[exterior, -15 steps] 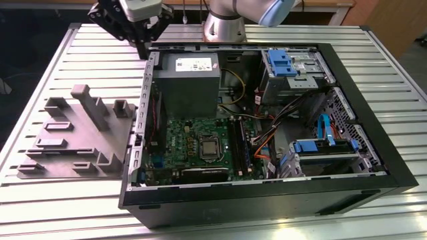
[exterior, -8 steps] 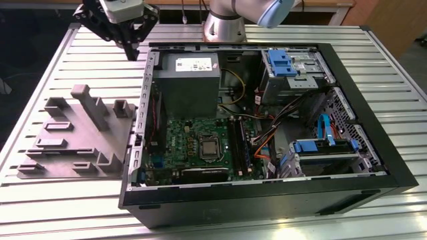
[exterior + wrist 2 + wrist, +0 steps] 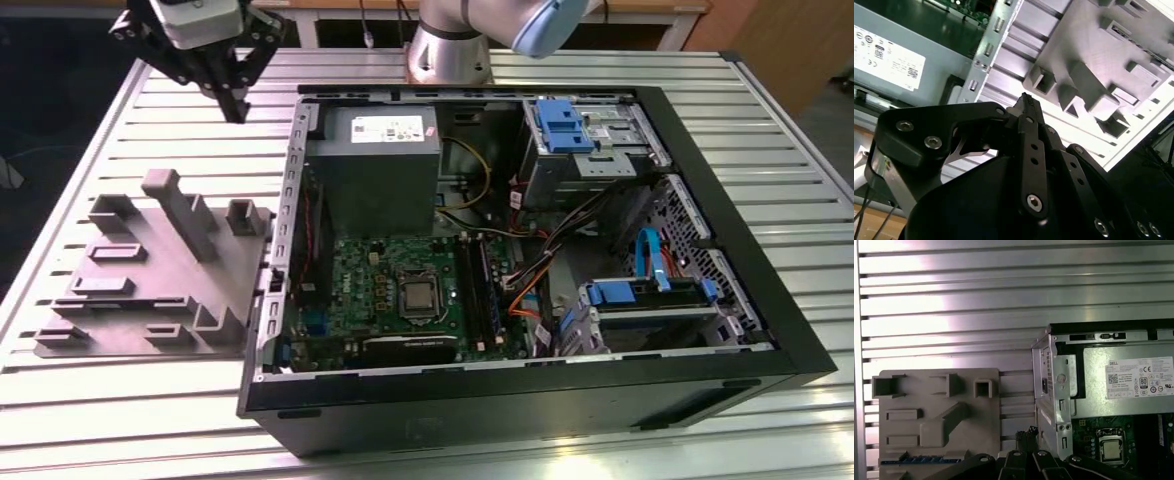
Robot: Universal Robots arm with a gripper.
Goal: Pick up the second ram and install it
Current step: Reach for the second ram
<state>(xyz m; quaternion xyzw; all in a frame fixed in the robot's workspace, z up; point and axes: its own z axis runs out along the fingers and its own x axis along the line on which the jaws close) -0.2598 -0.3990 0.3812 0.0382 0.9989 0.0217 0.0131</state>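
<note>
In the exterior view my gripper (image 3: 238, 112) hangs above the slatted table, just past the far left corner of the open computer case (image 3: 287, 330). Its dark fingers meet at a point with nothing between them, as the second wrist view also shows at the gripper (image 3: 1026, 100). A thin blue strip, which looks like the second ram (image 3: 919, 460), lies in a slot along one edge of the grey fixture (image 3: 934, 405). That fixture (image 3: 147, 270) sits on the exterior view's left, nearer the camera than the gripper. The green board (image 3: 387, 285) lies inside the case.
The grey power supply (image 3: 380, 150) fills the case's far left corner. Black slot sockets (image 3: 478, 285) run beside the processor (image 3: 418, 297). Blue drive brackets (image 3: 561, 125) and loose cables (image 3: 534, 270) crowd the case's right side. The case wall (image 3: 1051, 390) stands close to the fingers.
</note>
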